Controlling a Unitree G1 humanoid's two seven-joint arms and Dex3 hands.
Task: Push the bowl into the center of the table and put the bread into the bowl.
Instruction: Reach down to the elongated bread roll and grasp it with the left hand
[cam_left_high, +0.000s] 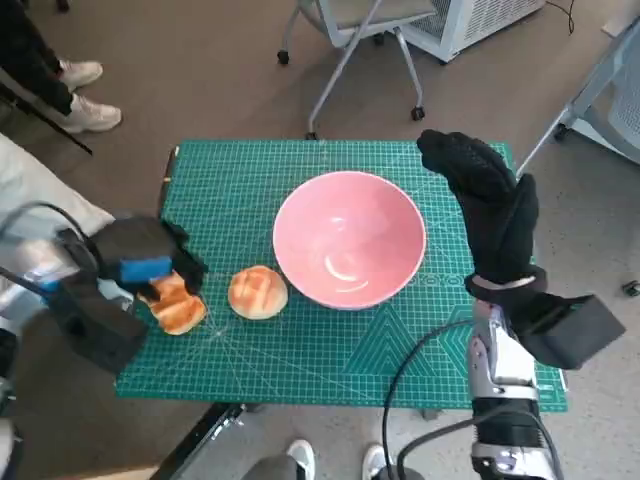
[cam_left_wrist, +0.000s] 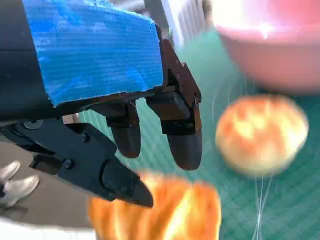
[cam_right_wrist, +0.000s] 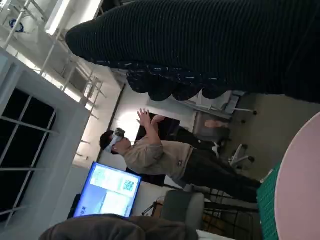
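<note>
Table (cam_left_high: 300, 340): small, rectangular, topped with a green cutting mat printed with a fine pale grid and diagonal guide lines.

Bowl (cam_left_high: 349, 238): pink, round, smooth and glossy with a light glare inside; holds nothing. It sits roughly mid-table, slightly toward the robot's right.

Right hand (cam_left_high: 492, 208): black knitted glove, ribbed weave, fingers together and pointing away from the robot. It hovers well above the table, to the right of the bowl. It holds nothing, fingers bent rather than straight.

Left hand (cam_left_high: 150, 262): black, hard-shelled, blue tape across its back, at the table's left edge, over a plump oblong bread roll (cam_left_high: 177, 306). The head view hides the fingers' undersides. The left wrist view shows the matte black fingers (cam_left_wrist: 182, 145) spread apart just above that roll (cam_left_wrist: 160, 210), gap visible between thumb and the rest; nothing is gripped.

Bread roll (cam_left_high: 258, 292): round, golden-brown, domed, with a scored top. It lies on the mat between the oblong roll and the bowl, just beside the bowl's near-left rim, not inside. The wrist view shows it (cam_left_wrist: 261, 134) blurred, the bowl (cam_left_wrist: 280, 50) close behind.

Right wrist view only: a person (cam_right_wrist: 165, 157) with a raised hand, a lit blue screen (cam_right_wrist: 110, 192), and the bowl's pink rim (cam_right_wrist: 300, 190).
</note>
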